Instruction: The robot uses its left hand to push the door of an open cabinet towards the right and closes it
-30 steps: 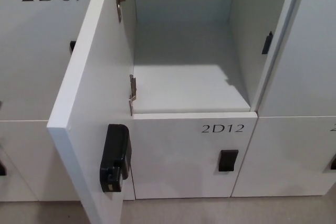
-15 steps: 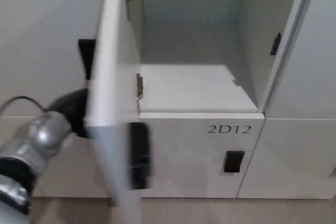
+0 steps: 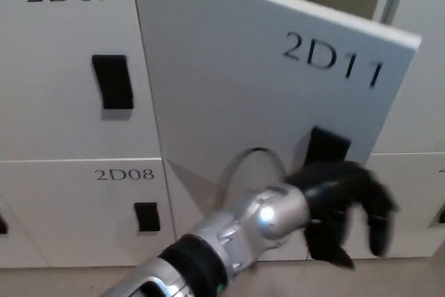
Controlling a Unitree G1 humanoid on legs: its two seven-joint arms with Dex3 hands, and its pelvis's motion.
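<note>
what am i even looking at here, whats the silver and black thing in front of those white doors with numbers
This is a single picture from a camera on a humanoid robot's head, looking down at a wall of white lockers. The silver tube with the black end is the robot's own left arm; the black part is its left hand, a thumb and two thick fingers, a bit blurred because it is moving. Its fingers look curled and it holds nothing; it seems to be pressing against the door marked 2D11, near the door's black handle. That door is partly swung out from the wall, with a dark gap still showing above its top edge, so it is not shut yet. The lockers marked 2D07 and 2D08 on the left are closed. The right hand is out of the picture.
</note>
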